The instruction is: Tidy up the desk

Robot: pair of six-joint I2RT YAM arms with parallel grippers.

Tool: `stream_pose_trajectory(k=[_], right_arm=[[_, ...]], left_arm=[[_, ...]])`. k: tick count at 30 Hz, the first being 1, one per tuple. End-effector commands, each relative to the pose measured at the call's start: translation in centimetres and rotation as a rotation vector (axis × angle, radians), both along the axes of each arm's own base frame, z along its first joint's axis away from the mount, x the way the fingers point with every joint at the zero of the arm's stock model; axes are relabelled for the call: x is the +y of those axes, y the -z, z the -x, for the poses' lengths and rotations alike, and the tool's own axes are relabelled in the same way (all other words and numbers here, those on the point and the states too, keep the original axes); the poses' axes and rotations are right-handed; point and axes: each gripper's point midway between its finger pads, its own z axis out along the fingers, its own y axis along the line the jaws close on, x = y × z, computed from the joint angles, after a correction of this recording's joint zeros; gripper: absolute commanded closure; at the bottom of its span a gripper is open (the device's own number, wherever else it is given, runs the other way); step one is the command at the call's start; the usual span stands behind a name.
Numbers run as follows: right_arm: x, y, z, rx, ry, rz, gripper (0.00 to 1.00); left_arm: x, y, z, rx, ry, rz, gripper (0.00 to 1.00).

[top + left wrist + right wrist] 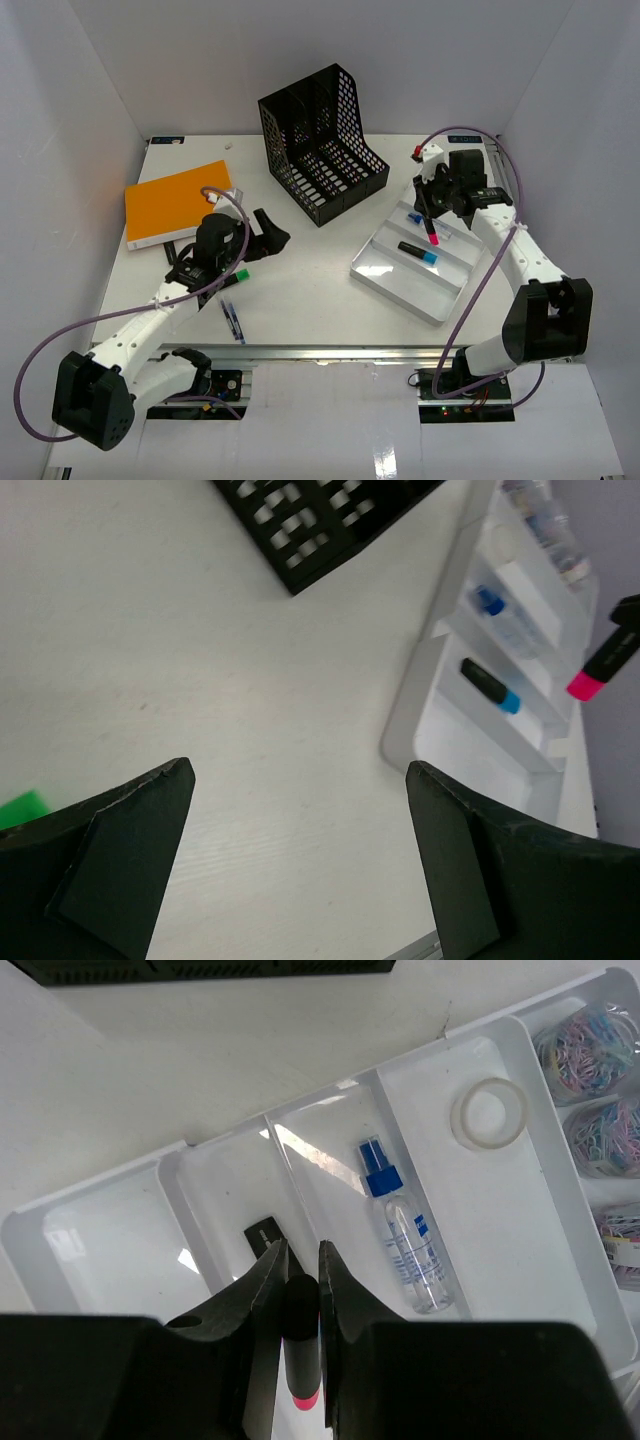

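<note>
Right jaws pinch a pink highlighter [431, 232], pink end down, above the tray [400, 292] near the table's [300, 285] right edge, probably so it can go in beside the blue-capped marker [417, 251] lying there. Left jaws stand wide open and empty over the left half, just beside a green marker [240, 272]. The table spans the booth floor, its long axis left to right, with the rail [330, 352] along its near edge.
</note>
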Motion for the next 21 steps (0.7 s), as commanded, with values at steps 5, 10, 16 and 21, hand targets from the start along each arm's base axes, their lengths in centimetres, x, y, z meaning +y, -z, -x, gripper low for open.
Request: stream_pose_trajectory(k=[5,10,16,21], right_arm=[[-0.5,7.3,2.8,0.097,-0.074,0.291,0.89],[-0.6,8.0,3.3,0.101,-0.080,0.303,0.53],[0.9,6.1,3.9,0.076,-0.151,0.237,0.17],[4.1,2.4,6.4,-0.010,-0.347,0.061,0.03]], left_arm=[[3.9,5.6,2.1,0.331,-0.227,0.148,0.02],[6.0,6.2,1.9,0.419,-0.401,0.187,0.04],[8.8,8.5,2.5,0.592,-0.649,0.166,0.09],[11.2,9.9,3.7,0.664,-0.862,0.171,0.14]])
